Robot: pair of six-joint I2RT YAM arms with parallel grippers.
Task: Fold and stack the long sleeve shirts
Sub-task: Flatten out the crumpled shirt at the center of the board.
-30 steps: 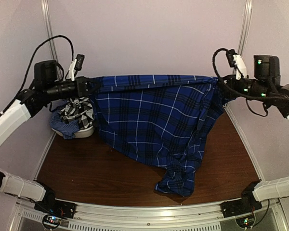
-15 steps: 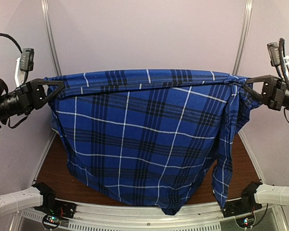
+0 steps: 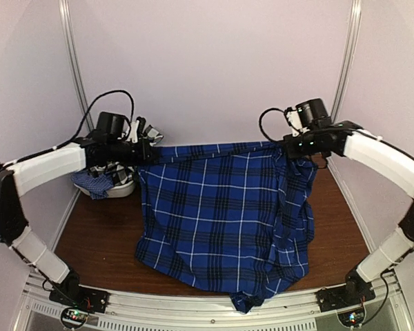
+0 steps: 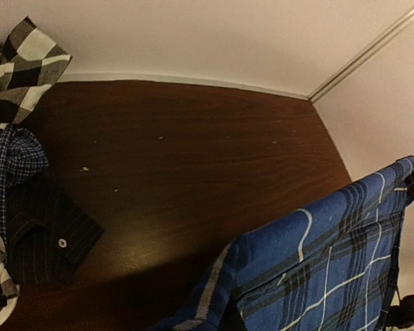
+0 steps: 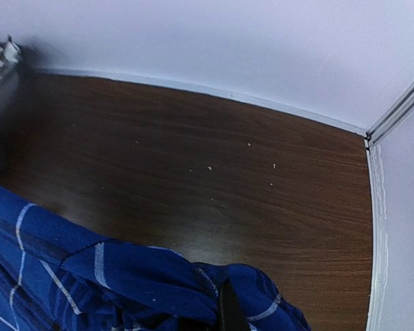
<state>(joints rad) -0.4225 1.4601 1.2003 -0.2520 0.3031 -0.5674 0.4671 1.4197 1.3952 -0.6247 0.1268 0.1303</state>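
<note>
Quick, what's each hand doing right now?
Left hand: closed on the blue plaid shirt.
Right hand: closed on the same shirt.

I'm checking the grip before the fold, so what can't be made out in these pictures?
Left tool fingertips: top view, buried in the blue plaid shirt; left wrist view, partly wrapped in cloth at the bottom edge.
Right tool fingertips: mostly wrapped in cloth, both views.
Shirt pile: top view, partly behind the left arm.

Pale lilac walls (image 3: 207, 62); silver corner strips (image 3: 72, 62); dark wooden table (image 3: 100, 241), softly lit
</note>
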